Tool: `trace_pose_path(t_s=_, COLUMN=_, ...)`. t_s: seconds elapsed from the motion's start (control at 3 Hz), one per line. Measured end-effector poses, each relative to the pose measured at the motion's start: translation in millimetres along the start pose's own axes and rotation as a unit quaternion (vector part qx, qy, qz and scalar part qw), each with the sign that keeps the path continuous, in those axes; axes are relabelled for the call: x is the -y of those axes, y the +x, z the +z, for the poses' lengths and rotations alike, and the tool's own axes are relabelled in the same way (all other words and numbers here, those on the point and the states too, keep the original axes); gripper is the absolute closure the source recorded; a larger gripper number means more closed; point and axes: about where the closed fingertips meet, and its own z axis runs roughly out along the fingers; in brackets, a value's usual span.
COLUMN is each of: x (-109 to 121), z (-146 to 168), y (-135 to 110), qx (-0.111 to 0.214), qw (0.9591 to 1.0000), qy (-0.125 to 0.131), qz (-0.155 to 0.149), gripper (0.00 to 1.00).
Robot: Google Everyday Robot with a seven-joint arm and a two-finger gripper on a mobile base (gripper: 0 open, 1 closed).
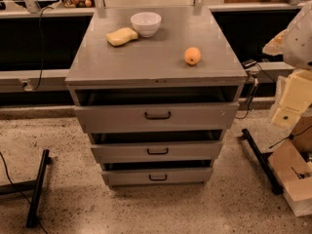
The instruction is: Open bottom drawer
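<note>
The grey cabinet (156, 57) has three drawer fronts stacked one above the other. The bottom drawer (190, 175) is the lowest and narrowest front, with a small dark bar handle (158, 177) at its centre. A dark gap shows above its top edge. My arm hangs at the right edge of the view. My gripper (291, 172) is at its lower end, well to the right of the cabinet, apart from it and well above the height of the bottom drawer. Nothing shows in it.
On the cabinet top lie a white bowl (146, 23), a yellow sponge (121, 36) and an orange (192, 55). Black stand legs lie on the speckled floor at the left (38, 188) and the right (261, 160). A cable (249, 94) hangs by the cabinet's right side.
</note>
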Motion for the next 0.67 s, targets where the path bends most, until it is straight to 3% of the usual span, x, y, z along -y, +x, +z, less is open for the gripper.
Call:
trace_pose_path(t_s=0.33, x=0.1, z=0.2, y=0.0, qx=0.0, qw=1.0, qy=0.0, qz=0.0, gripper=0.0)
trace_pose_path(t_s=0.67, x=14.0, z=39.2, y=2.7, qx=-0.012, qw=0.9995, qy=-0.028, qz=0.001, gripper=0.0)
